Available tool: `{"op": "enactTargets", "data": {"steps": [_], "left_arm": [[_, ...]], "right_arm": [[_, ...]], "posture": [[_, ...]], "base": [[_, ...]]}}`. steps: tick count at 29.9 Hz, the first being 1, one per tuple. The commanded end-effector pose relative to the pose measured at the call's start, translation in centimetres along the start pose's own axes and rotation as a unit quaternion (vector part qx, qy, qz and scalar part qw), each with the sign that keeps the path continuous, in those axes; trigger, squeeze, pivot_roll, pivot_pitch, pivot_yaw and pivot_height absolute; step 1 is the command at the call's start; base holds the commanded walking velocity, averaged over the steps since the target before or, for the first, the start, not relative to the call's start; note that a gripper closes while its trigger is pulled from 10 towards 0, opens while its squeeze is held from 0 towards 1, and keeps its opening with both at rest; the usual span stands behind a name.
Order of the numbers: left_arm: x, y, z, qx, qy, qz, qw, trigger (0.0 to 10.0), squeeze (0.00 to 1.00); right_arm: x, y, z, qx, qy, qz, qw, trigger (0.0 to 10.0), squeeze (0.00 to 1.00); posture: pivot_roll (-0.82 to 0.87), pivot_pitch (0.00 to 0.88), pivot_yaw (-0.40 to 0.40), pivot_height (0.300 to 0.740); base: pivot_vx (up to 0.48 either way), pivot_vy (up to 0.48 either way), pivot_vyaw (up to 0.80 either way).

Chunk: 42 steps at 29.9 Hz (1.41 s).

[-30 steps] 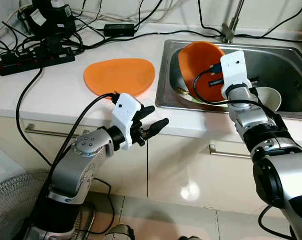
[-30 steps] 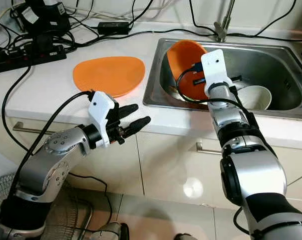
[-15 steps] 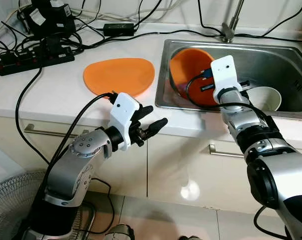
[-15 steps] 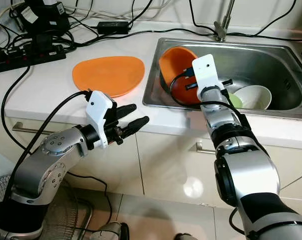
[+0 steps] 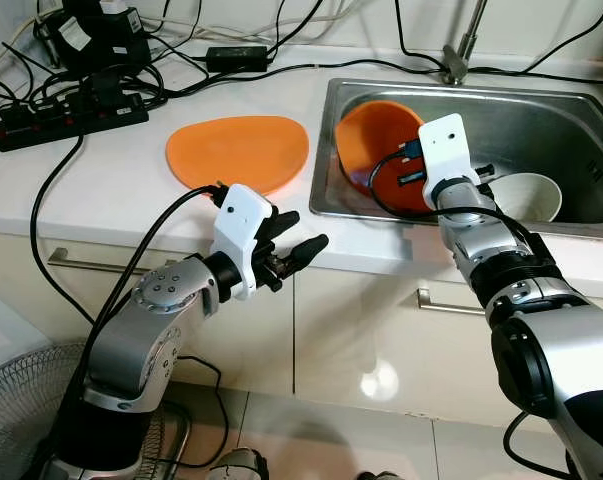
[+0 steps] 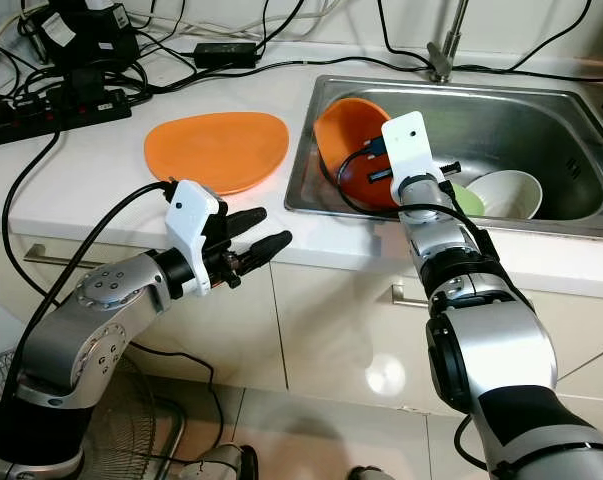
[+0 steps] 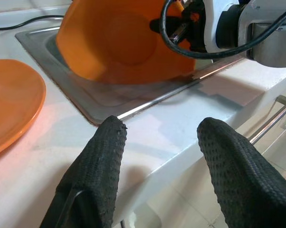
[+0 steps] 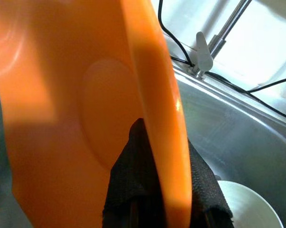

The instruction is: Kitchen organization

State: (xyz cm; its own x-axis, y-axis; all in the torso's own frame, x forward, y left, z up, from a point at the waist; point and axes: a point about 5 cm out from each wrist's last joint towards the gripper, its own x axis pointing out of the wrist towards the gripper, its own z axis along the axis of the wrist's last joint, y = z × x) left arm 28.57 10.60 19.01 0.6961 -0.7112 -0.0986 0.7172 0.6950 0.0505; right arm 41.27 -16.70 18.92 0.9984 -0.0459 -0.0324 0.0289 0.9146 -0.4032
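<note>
Bowl (image 5: 381,150), stiff, light, prob. slick, is clamped at rim by R pincer (image 8: 157,190); L pincer (image 5: 293,250) held apart.

Orange bowl (image 5: 376,140) — lower, leftward in sink (image 5: 571,130)

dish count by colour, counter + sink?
Orange: 2, the plate on the counter and the bowl pinched on its rim by the right gripper in the sink
White: 1, the white bowl in the sink
Green: 1, a dish edge beside the white bowl
Total: 4
</note>
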Motion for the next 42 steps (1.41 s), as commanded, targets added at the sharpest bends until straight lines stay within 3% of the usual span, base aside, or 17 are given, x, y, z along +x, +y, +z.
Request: {"op": "enactTargets", "data": {"steps": [1, 13, 20, 27, 42], "left_arm": [[-0.2, 0.0, 0.6, 0.006, -0.007, -0.001, 1.000, 10.0, 0.00], [-0.5, 0.0, 0.4, 0.005, -0.002, 0.006, 1.000, 10.0, 0.00], [-0.5, -0.1, 0.4, 0.002, 0.000, 0.006, 1.000, 10.0, 0.00], [-0.7, -0.3, 0.2, 0.000, 0.004, 0.005, 1.000, 10.0, 0.00], [-1.2, -0.8, 0.0, -0.009, 0.010, 0.005, 1.000, 10.0, 0.00]], "right_arm": [[0.0, 0.3, -0.2, 0.010, 0.011, 0.005, 1.000, 10.0, 0.00], [-0.1, 0.5, -0.9, 0.010, 0.029, 0.006, 0.999, 10.0, 0.00], [0.0, -0.9, -0.4, 0.031, 0.022, -0.029, 0.999, 10.0, 0.00], [0.5, -3.0, 1.5, 0.053, -0.005, -0.075, 0.996, 10.0, 0.00], [0.6, -3.5, 2.9, 0.062, -0.026, -0.086, 0.994, 10.0, 0.00]], "posture": [[0.25, 0.088, 0.019, 0.740], [0.25, 0.100, 0.017, 0.740], [0.25, 0.106, 0.021, 0.740], [0.25, 0.119, 0.032, 0.740], [0.25, 0.156, 0.041, 0.740]], "base": [[0.000, 0.000, 0.00], [0.000, 0.000, 0.00], [0.000, 0.000, 0.00], [0.000, 0.000, 0.00], [0.000, 0.000, 0.00]]}}
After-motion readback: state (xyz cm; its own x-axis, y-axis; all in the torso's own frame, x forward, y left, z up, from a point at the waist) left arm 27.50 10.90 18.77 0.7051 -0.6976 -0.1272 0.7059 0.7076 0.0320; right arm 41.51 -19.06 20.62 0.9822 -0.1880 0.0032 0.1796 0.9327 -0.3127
